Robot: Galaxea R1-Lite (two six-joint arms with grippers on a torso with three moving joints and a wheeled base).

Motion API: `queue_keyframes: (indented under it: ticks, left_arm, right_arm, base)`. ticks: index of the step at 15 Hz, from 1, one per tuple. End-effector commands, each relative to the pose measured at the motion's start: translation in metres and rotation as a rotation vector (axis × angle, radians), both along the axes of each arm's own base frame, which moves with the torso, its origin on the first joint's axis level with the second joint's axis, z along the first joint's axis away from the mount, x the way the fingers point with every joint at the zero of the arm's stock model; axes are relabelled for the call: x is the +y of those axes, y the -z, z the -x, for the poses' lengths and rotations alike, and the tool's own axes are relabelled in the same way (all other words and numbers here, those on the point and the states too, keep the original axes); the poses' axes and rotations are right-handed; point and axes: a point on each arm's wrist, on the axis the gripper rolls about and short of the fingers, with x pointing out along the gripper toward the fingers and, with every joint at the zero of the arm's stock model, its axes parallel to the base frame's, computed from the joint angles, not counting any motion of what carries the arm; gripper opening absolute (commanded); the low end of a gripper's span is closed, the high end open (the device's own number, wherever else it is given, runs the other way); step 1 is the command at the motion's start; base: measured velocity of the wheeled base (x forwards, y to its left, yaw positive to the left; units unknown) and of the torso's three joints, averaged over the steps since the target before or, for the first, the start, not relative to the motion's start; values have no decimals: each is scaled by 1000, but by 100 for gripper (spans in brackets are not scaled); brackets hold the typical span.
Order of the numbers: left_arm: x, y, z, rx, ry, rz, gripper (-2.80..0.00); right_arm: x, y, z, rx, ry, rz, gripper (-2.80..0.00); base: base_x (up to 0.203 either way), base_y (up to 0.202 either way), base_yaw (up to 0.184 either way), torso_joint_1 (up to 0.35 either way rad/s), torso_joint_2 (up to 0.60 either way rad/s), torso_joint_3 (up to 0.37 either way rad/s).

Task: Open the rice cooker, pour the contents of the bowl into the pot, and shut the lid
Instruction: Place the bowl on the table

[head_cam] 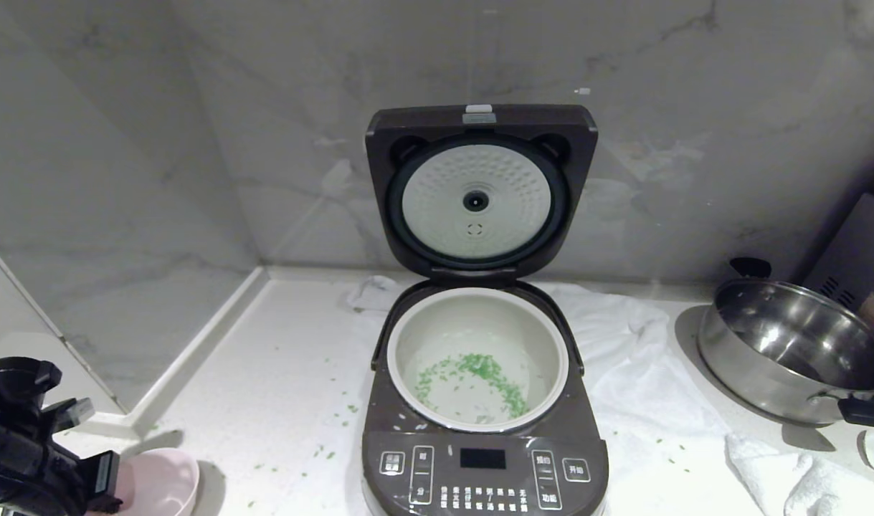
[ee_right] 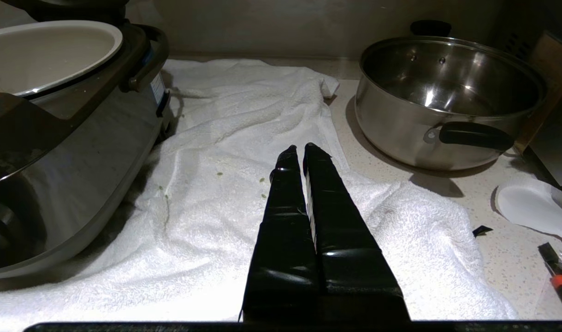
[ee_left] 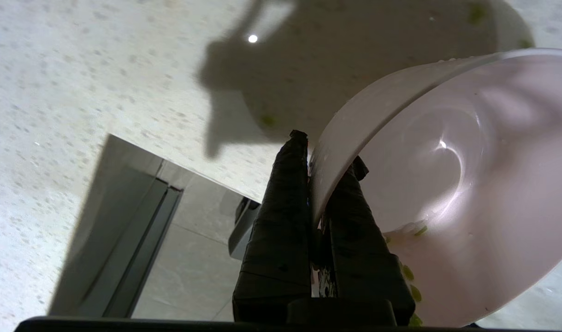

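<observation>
The rice cooker (head_cam: 480,466) stands mid-counter with its lid (head_cam: 480,193) raised upright, dimpled white disc facing me. Its off-white pot (head_cam: 401,344) holds scattered green bits (head_cam: 472,373), the bowl's contents. At the lower left edge of the head view my left gripper (head_cam: 110,480) is shut on the rim of the pale pink bowl (head_cam: 168,480). In the left wrist view the left gripper (ee_left: 327,152) pinches the bowl (ee_left: 446,184), one finger inside and one outside; the bowl is tilted above the counter, with a few green bits (ee_left: 412,276) stuck inside. My right gripper (ee_right: 304,150) hangs shut and empty over the towel.
A white towel (head_cam: 637,373) lies under and right of the cooker. A steel pan (head_cam: 788,351) with a black handle stands at the right. Green bits are strewn over the counter (head_cam: 279,401) left of the cooker. Marble walls close off the back and the left.
</observation>
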Motion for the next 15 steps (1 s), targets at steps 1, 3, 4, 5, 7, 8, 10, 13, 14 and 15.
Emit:
queue_keyframes:
  ticks: [1,3,4,5,7,8,10,13,14,15]
  left_arm:
    - [16,21,-2,26,-35,18,-280]
    - [16,27,-3,23,-30,43,-280]
    - [18,30,-5,27,-33,54,-280]
    - [21,33,-9,23,-39,55,-280]
    - [26,34,-17,9,-71,55,0]
    - [26,33,-18,4,-76,54,0]
    - [26,28,-19,-14,-74,45,0]
    - [26,6,-21,-88,-87,12,0]
    - [25,-6,-20,-126,-87,-5,0]
    - [20,-19,-20,-164,-72,-15,0]
  right_arm:
    - [0,0,0,1,0,1,-280]
    - [0,0,0,1,0,1,-280]
    - [0,0,0,1,0,1,-280]
    - [0,0,0,1,0,1,-280]
    - [0,0,0,1,0,1,-280]
    - [0,0,0,1,0,1,-280]
    - [0,0,0,1,0,1,-280]
    - [0,0,0,1,0,2,-280]
    - [0,0,0,1,0,1,-280]
    - [0,0,0,1,0,1,-280]
  base:
    - [0,0,0,0,0,0]
    - [0,0,0,0,0,0]
    - [0,0,0,0,0,0]
    - [0,0,0,0,0,0]
    - [0,0,0,0,0,0]
    - [0,0,0,0,0,0]
    - [0,0,0,0,0,0]
    - [0,0,0,0,0,0]
    - [0,0,0,0,0,0]
    - [0,0,0,0,0,0]
